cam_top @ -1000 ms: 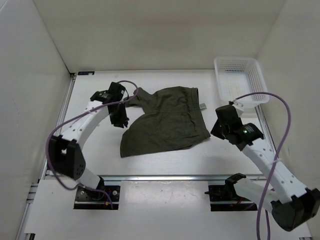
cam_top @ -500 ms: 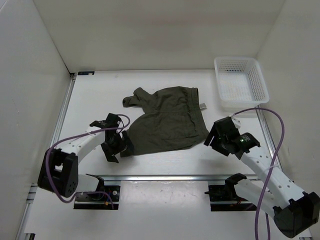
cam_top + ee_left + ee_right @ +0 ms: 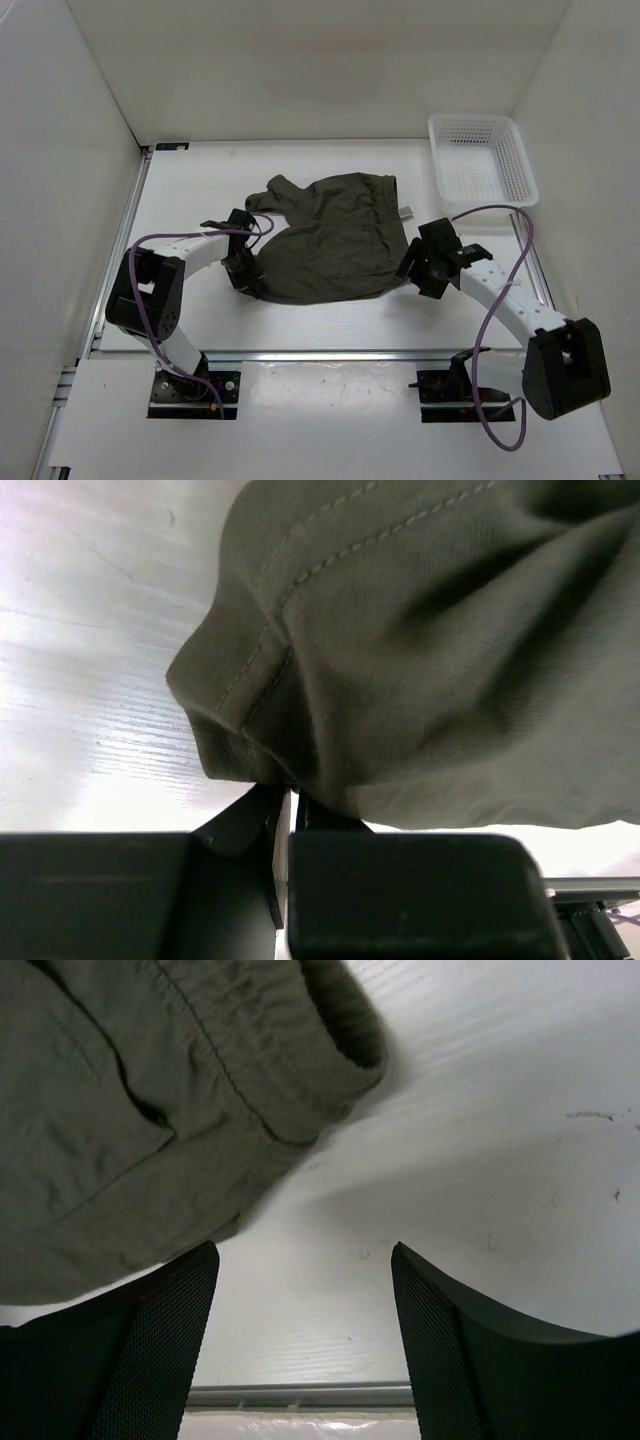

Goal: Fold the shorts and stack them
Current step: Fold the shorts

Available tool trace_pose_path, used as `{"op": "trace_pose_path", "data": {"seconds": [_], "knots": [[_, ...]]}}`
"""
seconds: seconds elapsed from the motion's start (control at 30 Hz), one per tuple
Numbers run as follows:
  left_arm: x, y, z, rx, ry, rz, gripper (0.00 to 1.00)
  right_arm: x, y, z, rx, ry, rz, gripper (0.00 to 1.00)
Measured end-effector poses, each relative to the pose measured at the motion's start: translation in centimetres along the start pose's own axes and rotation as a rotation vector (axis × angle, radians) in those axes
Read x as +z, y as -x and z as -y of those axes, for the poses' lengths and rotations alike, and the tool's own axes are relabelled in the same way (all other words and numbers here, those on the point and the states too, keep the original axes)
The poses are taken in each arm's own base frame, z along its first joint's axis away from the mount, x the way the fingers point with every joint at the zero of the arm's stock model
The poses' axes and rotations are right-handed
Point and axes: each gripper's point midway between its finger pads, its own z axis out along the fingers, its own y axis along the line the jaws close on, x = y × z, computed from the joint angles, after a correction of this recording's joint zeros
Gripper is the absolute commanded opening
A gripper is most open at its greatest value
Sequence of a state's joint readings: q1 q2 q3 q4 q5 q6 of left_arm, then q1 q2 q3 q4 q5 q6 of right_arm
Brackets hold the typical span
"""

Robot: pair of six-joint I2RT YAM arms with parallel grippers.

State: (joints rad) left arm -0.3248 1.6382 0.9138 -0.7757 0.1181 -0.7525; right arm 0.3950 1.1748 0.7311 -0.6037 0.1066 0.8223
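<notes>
Shorts [image 3: 335,235] outside basket [image 3: 482,160] (tabletop [image 3: 190,200]) | left end effector [image 3: 290,802] grips hem [image 3: 250,680] | right end effector [image 3: 303,1255] open

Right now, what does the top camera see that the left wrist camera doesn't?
Only the top view shows the whole shorts, the white basket and the right gripper. Only the left wrist view shows the pale stitching on the hem and the left gripper pinched shut on that corner. Both show olive fabric on the white table.
</notes>
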Motion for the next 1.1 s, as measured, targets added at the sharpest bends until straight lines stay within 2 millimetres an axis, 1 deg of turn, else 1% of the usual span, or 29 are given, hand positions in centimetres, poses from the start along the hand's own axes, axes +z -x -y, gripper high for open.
{"op": "trace_pose_path", "data": {"seconds": [0.2,0.3,0.33,0.4,0.43,0.5,0.53,0.57,0.67,0.73,0.77,0.83,0.9,0.93,0.97,1.03,1.1], "knots": [[-0.1,0.4,0.2,0.01,-0.007,0.012,0.1,2.7,1.2,-0.4,0.022,-0.008,-0.038,0.7],[-0.3,0.5,0.4,0.014,-0.011,0.017,0.1,4.0,1.2,-0.3,0.013,-0.023,-0.049,0.63],[-0.4,0.6,0.5,0.015,-0.012,0.018,0.1,4.4,1.3,-0.2,0.008,-0.029,-0.048,0.55],[-0.6,0.7,0.6,0.017,-0.016,0.023,0.1,5.2,1.5,-0.1,-0.002,-0.044,-0.042,0.44],[-0.8,0.7,0.6,0.02,-0.018,0.025,0.1,5.5,1.5,0.0,-0.006,-0.051,-0.04,0.33],[-1.2,1.0,0.8,0.026,-0.021,0.033,0.1,6.0,1.8,0.0,-0.017,-0.063,-0.034,0.16],[-1.6,1.2,1.0,0.031,-0.022,0.039,0.1,6.1,2.2,-0.2,-0.023,-0.067,-0.027,0.03],[-2.2,1.5,1.1,0.038,-0.02,0.05,0.1,6.0,2.7,-0.6,-0.031,-0.065,-0.014,0.0],[-4.4,3.0,2.0,0.066,-0.017,0.097,0.1,4.7,5.3,-2.5,-0.049,-0.046,0.046,0.0],[-7.0,4.7,2.9,0.084,-0.018,0.159,0.1,2.8,8.1,-4.7,-0.061,-0.005,0.12,0.0],[-8.7,6.0,3.7,0.091,-0.031,0.205,0.1,1.4,9.6,-5.8,-0.069,0.02,0.161,0.0],[-13.1,8.5,5.5,0.1,-0.077,0.305,0.1,-2.3,12.8,-8.4,-0.086,0.083,0.257,0.0],[-18.6,11.1,7.1,0.094,-0.156,0.429,0.1,-7.0,15.8,-10.8,-0.108,0.16,0.371,0.0],[-21.9,12.3,7.7,0.085,-0.203,0.499,0.1,-9.8,17.2,-11.8,-0.118,0.205,0.436,0.0],[-25.0,13.1,8.0,0.077,-0.25,0.57,0.1,-12.6,18.1,-12.5,-0.128,0.241,0.488,0.0],[-31.0,13.5,8.1,0.064,-0.336,0.696,0.1,-18.2,19.3,-13.6,-0.148,0.317,0.589,0.0],[-37.3,12.4,8.0,0.067,-0.434,0.819,0.1,-23.4,19.7,-14.2,-0.173,0.384,0.669,0.0]]}}
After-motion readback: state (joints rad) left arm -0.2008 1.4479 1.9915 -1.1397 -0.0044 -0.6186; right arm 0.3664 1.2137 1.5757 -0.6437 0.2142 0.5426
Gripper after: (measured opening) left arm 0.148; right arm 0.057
